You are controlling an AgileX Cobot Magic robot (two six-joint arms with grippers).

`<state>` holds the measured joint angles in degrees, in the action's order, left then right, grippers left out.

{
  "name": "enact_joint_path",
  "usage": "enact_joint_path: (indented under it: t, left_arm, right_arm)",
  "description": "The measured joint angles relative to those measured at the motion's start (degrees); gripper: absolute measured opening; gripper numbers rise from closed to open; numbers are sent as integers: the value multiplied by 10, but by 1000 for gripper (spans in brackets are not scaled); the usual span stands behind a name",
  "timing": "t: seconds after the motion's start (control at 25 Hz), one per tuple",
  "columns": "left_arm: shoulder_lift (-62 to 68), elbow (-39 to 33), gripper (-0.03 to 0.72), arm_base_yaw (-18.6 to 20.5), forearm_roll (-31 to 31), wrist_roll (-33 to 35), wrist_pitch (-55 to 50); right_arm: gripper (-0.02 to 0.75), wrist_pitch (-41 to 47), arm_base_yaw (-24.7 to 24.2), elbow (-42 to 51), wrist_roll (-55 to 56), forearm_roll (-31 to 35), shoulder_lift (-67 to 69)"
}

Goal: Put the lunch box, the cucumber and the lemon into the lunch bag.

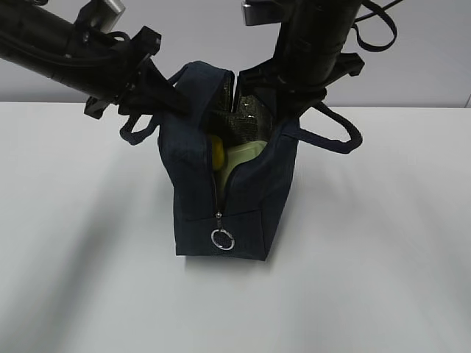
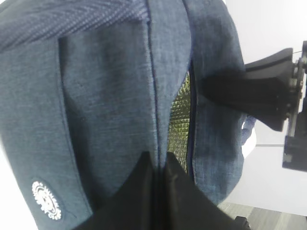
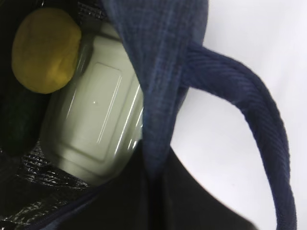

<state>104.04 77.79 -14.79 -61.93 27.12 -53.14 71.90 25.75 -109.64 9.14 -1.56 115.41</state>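
The navy lunch bag (image 1: pixel 221 198) stands upright on the white table with its zipper open and its mouth held apart. My left gripper (image 1: pixel 179 101) is shut on the bag's left rim, and the left wrist view shows its fingertips (image 2: pixel 144 165) pinching the fabric edge. My right gripper (image 1: pixel 288 94) is shut on the right rim, clamping the bag's wall (image 3: pixel 158 96). Inside the bag lie the yellow lemon (image 3: pixel 45 50) and the lunch box (image 3: pixel 96 115) with its sage-green lid. A dark green shape under the lemon is the cucumber (image 3: pixel 17 122), mostly hidden in shadow.
The silver ring pull (image 1: pixel 222 239) hangs at the bottom of the zipper on the bag's near end. One loop handle (image 1: pixel 335 136) droops to the right and the other (image 1: pixel 136 132) to the left. White table (image 1: pixel 383 243) surrounds the bag.
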Motion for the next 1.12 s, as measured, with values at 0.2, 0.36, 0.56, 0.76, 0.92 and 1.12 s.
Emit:
enact_joint_path:
  t: [0.2, 0.36, 0.56, 0.76, 0.92, 1.12]
  left_arm:
    - [18, 0, -9, 0, -7, 0, 0]
    - [34, 0, -9, -1, -17, 5, 1]
    - [42, 0, -8, -1, -22, 8, 1]
    - [42, 0, -3, -1, -21, 9, 1]
    - [42, 0, 25, -1, -21, 10, 1]
    - [42, 0, 221, -1, -28, 10, 1]
  right_arm:
    - [1, 0, 0, 8, 1, -3, 0]
    - [1, 0, 0, 17, 1, -11, 4]
    - [1, 0, 0, 19, 1, -14, 14]
    - [1, -5, 0, 19, 1, -14, 28]
    - [7, -6, 0, 19, 1, -12, 32]
    - [127, -6, 0, 19, 1, -9, 34]
